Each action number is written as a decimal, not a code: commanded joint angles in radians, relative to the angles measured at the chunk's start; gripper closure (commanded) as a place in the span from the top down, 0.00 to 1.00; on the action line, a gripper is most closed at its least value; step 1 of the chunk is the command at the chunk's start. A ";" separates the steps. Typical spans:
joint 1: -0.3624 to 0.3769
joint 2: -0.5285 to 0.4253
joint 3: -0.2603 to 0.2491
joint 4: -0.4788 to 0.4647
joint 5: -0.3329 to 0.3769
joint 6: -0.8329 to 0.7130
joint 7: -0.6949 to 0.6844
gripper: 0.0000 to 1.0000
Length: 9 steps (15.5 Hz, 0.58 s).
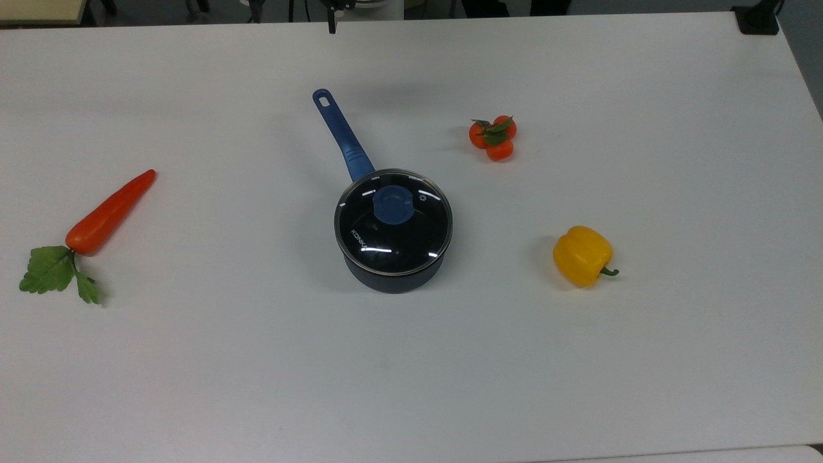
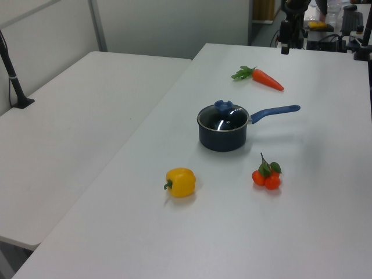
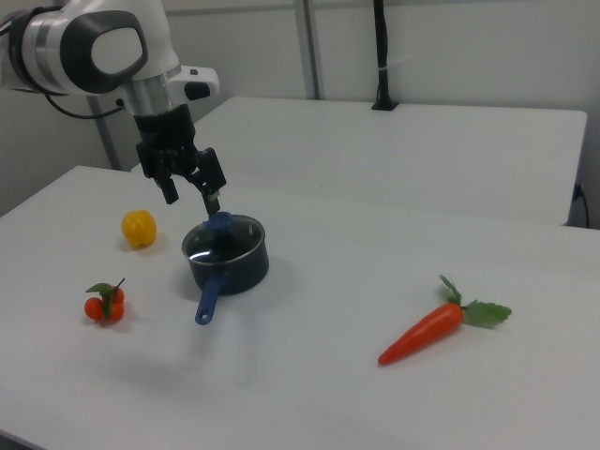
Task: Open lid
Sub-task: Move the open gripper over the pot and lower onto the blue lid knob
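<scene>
The claw [image 3: 192, 194] is hanging with its two fingers spread apart, gripping nothing, poised in the air near the pot. One lid [image 1: 393, 222], glass with a blue knob [image 1: 393, 205], is sitting closed on one dark blue saucepan [image 1: 393, 278] near the middle of the white table [image 1: 257, 373]; nothing is showing inside through the glass. In the top view, the handle [image 1: 339, 133] is pointing toward 11 o'clock. One carrot [image 1: 109, 213] is lying at 9 o'clock of the pan, one cluster of three small tomatoes [image 1: 494, 137] at 1 o'clock, and one yellow pepper [image 1: 582, 255] at 3 o'clock.
</scene>
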<state>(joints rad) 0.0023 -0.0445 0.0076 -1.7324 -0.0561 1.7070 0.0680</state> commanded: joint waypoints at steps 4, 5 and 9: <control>-0.001 0.000 -0.012 0.016 0.019 -0.003 -0.005 1.00; 0.001 0.008 -0.012 0.033 0.021 -0.001 -0.005 1.00; 0.008 0.145 -0.011 0.178 0.073 0.013 -0.008 1.00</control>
<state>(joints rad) 0.0024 -0.0218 -0.0001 -1.6920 -0.0282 1.7136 0.0678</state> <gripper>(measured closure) 0.000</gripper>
